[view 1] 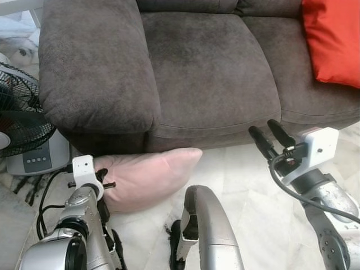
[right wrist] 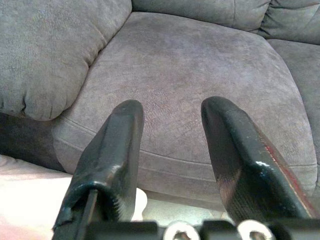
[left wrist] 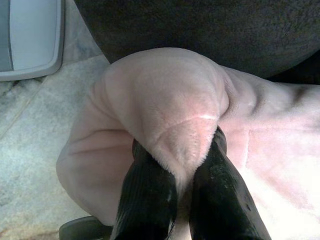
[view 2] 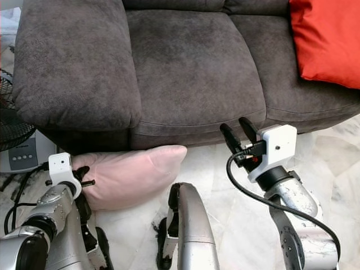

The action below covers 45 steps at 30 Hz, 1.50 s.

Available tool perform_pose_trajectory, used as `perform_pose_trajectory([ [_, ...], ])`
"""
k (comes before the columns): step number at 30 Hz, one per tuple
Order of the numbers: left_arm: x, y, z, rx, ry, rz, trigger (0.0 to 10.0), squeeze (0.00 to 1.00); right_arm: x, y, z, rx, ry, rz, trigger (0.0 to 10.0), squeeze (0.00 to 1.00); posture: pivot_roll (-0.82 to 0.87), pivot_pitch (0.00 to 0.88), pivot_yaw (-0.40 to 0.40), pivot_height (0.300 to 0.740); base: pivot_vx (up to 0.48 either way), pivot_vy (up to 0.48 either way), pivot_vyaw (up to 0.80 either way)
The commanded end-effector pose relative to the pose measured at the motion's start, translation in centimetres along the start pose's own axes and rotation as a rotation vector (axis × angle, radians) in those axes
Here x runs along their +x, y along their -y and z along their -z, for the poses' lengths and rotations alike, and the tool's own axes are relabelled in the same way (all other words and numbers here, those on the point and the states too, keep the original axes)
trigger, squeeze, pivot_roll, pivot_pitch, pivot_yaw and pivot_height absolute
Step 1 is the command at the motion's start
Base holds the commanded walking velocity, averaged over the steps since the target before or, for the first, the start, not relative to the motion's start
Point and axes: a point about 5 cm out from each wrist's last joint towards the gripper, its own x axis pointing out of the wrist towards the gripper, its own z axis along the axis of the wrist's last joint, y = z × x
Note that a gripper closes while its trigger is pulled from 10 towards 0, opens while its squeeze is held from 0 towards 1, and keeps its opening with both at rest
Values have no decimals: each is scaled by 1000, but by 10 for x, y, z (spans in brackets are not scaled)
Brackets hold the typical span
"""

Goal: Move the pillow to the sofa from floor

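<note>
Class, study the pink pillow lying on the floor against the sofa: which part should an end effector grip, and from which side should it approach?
Probably the pink pillow's outer corner at the robot's left, approached from the floor side. The sofa blocks the far edge, and the soft corner bunches into a fold; the left end effector is shut on one.

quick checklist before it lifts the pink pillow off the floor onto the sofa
1. Left gripper has a hold on the pink pillow: ok, its fingers pinch a fold at one end.
2. Hold deep enough to carry the whole pillow: cannot tell, only a fold of fabric sits between the fingers.
3. Pillow free to come up: ok, its far edge only rests against the base of the sofa.
4. Landing spot: ok, the middle seat cushion is bare; the red cushion lies further right.
5. Right gripper out of the way: ok, open, raised before the sofa front.
</note>
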Motion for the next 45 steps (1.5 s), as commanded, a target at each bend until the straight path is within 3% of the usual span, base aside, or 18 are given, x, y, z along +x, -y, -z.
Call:
perform_pose_trajectory([
  [1,-4,2,18,11,-53,9,0,0,-4,3,3,-3,-13,22,10000,0,-87,297,-254,532,0,0,0],
  [6,-4,-1,12,6,-15,-6,0,0,-2,0,6,5,-13,21,10000,0,-71,298,-243,532,0,0,0],
  [7,-4,-2,12,22,-14,-17,8627,0,-2,0,6,6,-13,21,10000,0,-71,298,-243,532,0,0,0],
  [8,-4,-2,10,48,7,-18,10000,0,-2,-1,7,11,-12,21,10000,0,-67,298,-238,532,0,0,0],
  [16,-8,7,7,111,110,-4,10000,0,-4,-4,18,35,-27,48,10000,0,-45,298,-203,532,0,0,0],
  [25,-12,22,-4,103,229,21,10000,0,-4,-7,29,57,-31,79,10000,0,-9,279,-166,532,0,0,0],
  [45,-13,23,-10,90,251,13,10000,0,0,-11,39,73,-24,102,10000,0,19,250,-124,532,-240,0,0],
])
